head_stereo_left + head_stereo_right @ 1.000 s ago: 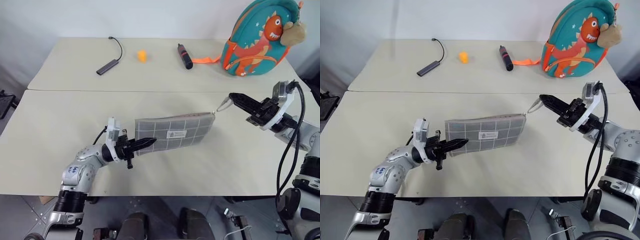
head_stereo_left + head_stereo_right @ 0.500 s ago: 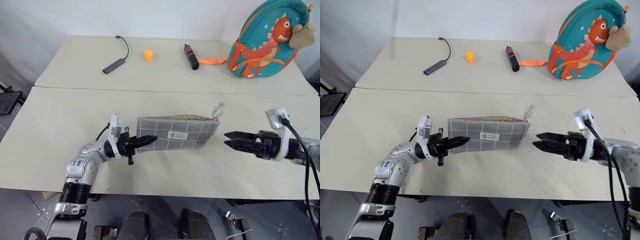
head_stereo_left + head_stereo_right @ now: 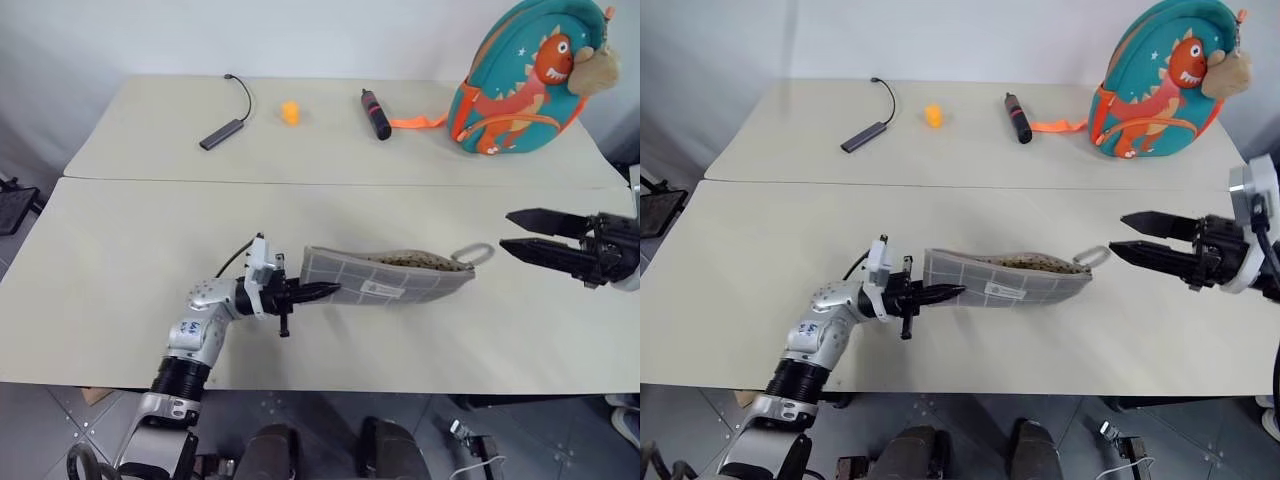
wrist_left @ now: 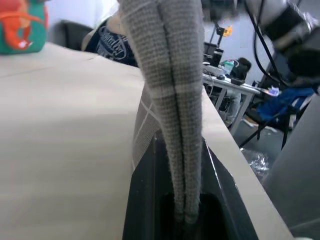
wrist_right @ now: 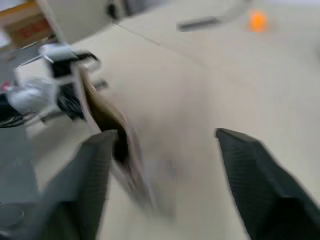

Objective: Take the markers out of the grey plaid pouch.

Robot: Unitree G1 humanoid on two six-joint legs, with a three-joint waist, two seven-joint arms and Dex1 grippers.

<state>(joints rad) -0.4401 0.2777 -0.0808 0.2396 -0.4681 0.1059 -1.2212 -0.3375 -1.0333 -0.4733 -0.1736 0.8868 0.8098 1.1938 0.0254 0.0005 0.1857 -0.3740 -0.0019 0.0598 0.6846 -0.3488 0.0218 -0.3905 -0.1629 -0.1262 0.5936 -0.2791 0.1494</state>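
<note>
We see two beige tables (image 3: pixel 120 250) pushed together, the seam between them running left to right, with a pale wall behind the far one. On the near table the pouch (image 3: pixel 390 278) is held up off the surface, its zip open along the top so the speckled tan lining shows, and its ring pull (image 3: pixel 473 252) hangs at the right end. The left gripper (image 3: pixel 322 291) has its fingers clamped tight on the pouch's left end; in the left wrist view the grey fabric rises pinched between them. We cannot see the markers.

To the right of the pouch, and apart from it, the right gripper (image 3: pixel 519 232) points left with its two fingers spread and nothing between them.

On the far table lie a grey adapter (image 3: pixel 220 133) with a black cable at the left, a small orange object (image 3: pixel 290 111) beside it, a black cylinder (image 3: pixel 374 113) with an orange strap, and a teal backpack (image 3: pixel 528 78) at the far right.

The left wrist view looks past the table edge to a cluttered room with desks and a dark chair.
</note>
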